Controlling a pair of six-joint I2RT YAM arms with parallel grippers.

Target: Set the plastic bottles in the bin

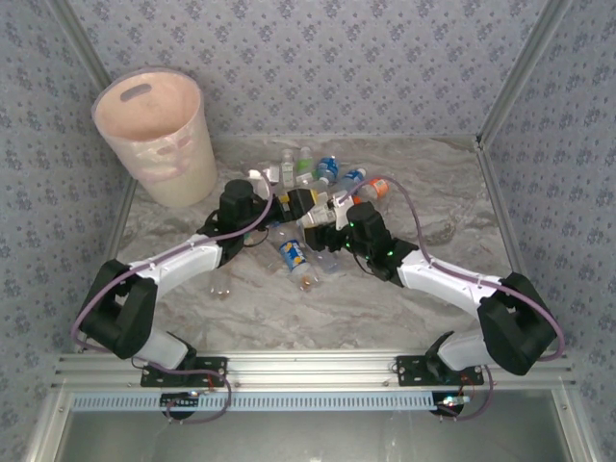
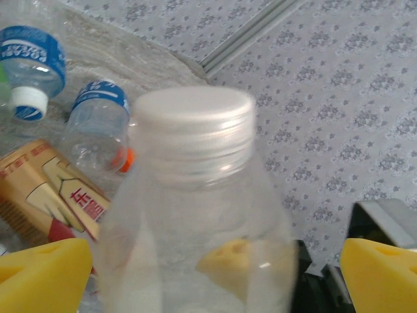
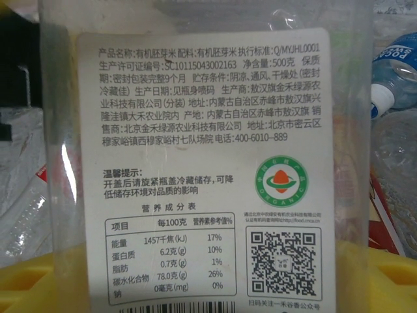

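**Q:** Where does the bottle sit against the fingers?

**A:** A clear bottle point(image 2: 195, 215) with a white cap point(image 2: 193, 120) stands between the yellow fingers point(image 2: 45, 274) of the left gripper point(image 2: 212, 277). Those fingers are spread wide, with a gap on each side of the bottle. The right gripper point(image 3: 208, 290) grips the same bottle, its yellow fingers point(image 3: 394, 280) closed in against the sides.

**Q:** What writing can be read?

**A:** The bottle's white label point(image 3: 202, 163) is printed in Chinese. It reads 有机胚芽米 and 500克, and it carries a nutrition table and the number 400-6010-889. There is also a round green mark reading ORGANIC and a QR code. Beside it, a blue-labelled bottle point(image 3: 394, 72) reads POCARI.

**Q:** And the rest?

**A:** Seen from overhead, the other bottles point(image 1: 322, 173) lie scattered on the marble-patterned table point(image 1: 433, 212) around both grippers. The pink bin point(image 1: 173, 164) stands upright in the far left corner, well apart from them.
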